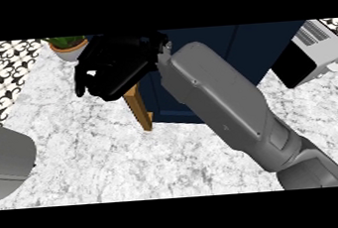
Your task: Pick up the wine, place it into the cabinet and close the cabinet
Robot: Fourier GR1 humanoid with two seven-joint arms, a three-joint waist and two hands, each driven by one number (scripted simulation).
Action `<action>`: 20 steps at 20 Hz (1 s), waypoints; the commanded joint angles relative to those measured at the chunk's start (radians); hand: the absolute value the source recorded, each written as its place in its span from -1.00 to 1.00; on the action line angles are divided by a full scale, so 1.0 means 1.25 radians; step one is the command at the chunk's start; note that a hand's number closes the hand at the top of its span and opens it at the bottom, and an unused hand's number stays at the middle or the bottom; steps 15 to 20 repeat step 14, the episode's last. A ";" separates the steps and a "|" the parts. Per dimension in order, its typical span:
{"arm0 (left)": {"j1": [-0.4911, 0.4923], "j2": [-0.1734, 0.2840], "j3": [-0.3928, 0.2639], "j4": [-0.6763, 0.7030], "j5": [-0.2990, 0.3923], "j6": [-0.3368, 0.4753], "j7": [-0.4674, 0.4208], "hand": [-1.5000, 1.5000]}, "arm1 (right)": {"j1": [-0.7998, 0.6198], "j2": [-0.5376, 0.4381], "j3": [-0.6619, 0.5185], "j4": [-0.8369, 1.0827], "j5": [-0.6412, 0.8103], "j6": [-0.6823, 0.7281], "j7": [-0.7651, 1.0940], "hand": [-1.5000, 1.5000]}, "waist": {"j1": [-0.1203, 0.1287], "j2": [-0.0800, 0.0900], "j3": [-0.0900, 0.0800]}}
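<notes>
The right hand (117,65) is reaching across to the far left of the marble table (131,153), its black fingers curling against the outer face of the cabinet door (138,105), whose wooden edge is showing just below the hand; whether the fingers are actually hooking the door or only pressing on it cannot be told from here. The navy cabinet (226,47) is standing at the far middle of the table, and the grey forearm is lying diagonally over its front, hiding most of the opening. The wine is not showing anywhere: not in the hand, not on the table, and the cabinet's inside is too dark and covered to check, so it is probably already inside. By that reading the placing is done and the door, standing ajar, is being swung shut, leaving only the closing. A potted plant (68,46) is sitting just beside the hand at the far left, close enough to be knocked. A white appliance (310,51) is standing at the far right, and a grey object (3,162) is sitting at the left edge, both well apart from the door.
</notes>
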 commanded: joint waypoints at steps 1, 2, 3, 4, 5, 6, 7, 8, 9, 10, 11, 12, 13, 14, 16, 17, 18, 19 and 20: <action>-0.023 -0.006 0.060 0.045 0.001 -0.016 -0.031 -1.00 | -0.014 -0.039 -0.059 0.094 0.017 -0.025 -0.042 1.00 | -0.004 0.019 0.005; -0.021 0.002 0.072 0.059 0.009 -0.027 -0.028 -1.00 | -0.028 -0.061 -0.069 0.106 0.020 -0.033 -0.041 1.00 | 0.001 0.021 0.004; -0.028 -0.004 0.055 0.028 0.016 -0.014 -0.009 -1.00 | -0.025 -0.077 -0.069 0.110 0.044 -0.033 -0.067 1.00 | -0.001 0.024 0.005; -0.029 -0.015 0.055 0.026 0.007 0.000 -0.015 -1.00 | -0.002 -0.086 -0.071 0.102 0.056 -0.050 -0.091 1.00 | -0.005 0.023 0.005; -0.015 -0.006 0.069 0.021 0.003 -0.011 -0.020 -1.00 | -0.006 -0.110 -0.085 0.092 0.066 -0.066 -0.109 1.00 | 0.004 0.020 0.005; -0.009 -0.013 0.062 0.024 -0.005 0.002 -0.014 -1.00 | 0.006 -0.122 -0.082 0.084 0.079 -0.081 -0.114 1.00 | -0.003 0.018 0.005; -0.031 -0.014 0.056 0.005 -0.005 0.019 -0.003 -1.00 | -0.007 -0.113 -0.086 0.082 0.090 -0.105 -0.128 1.00 | -0.010 0.021 0.005; -0.019 -0.013 0.062 0.020 -0.001 -0.008 -0.006 -1.00 | -0.017 -0.119 -0.096 0.079 0.087 -0.120 -0.126 1.00 | -0.004 0.019 0.004; -0.033 -0.018 0.059 0.004 -0.014 0.027 -0.003 -1.00 | 0.000 -0.140 -0.097 0.076 0.092 -0.101 -0.139 1.00 | -0.015 0.023 0.005; -0.029 -0.014 0.060 0.003 -0.018 0.014 0.000 -1.00 | 0.003 -0.104 -0.086 0.078 0.105 -0.130 -0.152 1.00 | -0.007 0.022 0.005; -0.026 -0.027 0.054 0.008 -0.025 0.009 -0.006 -1.00 | 0.017 -0.123 -0.095 0.072 0.103 -0.116 -0.164 1.00 | -0.011 0.023 0.004; -0.041 -0.003 0.071 0.006 -0.020 0.020 0.010 -1.00 | 0.009 -0.124 -0.097 0.072 0.100 -0.115 -0.157 1.00 | -0.018 0.024 0.005; -0.045 -0.021 0.052 0.007 -0.031 0.015 0.008 -1.00 | 0.006 -0.121 -0.090 0.076 0.113 -0.122 -0.164 1.00 | -0.024 0.027 0.003; -0.036 -0.019 0.050 -0.009 -0.028 0.019 0.014 -1.00 | 0.011 -0.126 -0.099 0.078 0.109 -0.118 -0.176 1.00 | -0.021 0.028 0.005; -0.036 -0.019 0.050 -0.009 -0.028 0.019 0.014 -1.00 | 0.011 -0.126 -0.099 0.078 0.109 -0.118 -0.176 1.00 | -0.021 0.028 0.005; -0.036 -0.019 0.050 -0.009 -0.028 0.019 0.014 -1.00 | 0.011 -0.126 -0.099 0.078 0.109 -0.118 -0.176 1.00 | -0.021 0.028 0.005; -0.036 -0.019 0.050 -0.009 -0.028 0.019 0.014 -1.00 | 0.011 -0.126 -0.099 0.078 0.109 -0.118 -0.176 1.00 | -0.021 0.028 0.005; -0.036 -0.019 0.050 -0.009 -0.028 0.019 0.014 -1.00 | 0.011 -0.126 -0.099 0.078 0.109 -0.118 -0.176 1.00 | -0.021 0.028 0.005; -0.036 -0.019 0.050 -0.009 -0.028 0.019 0.014 -1.00 | 0.011 -0.126 -0.099 0.078 0.109 -0.118 -0.176 1.00 | -0.021 0.028 0.005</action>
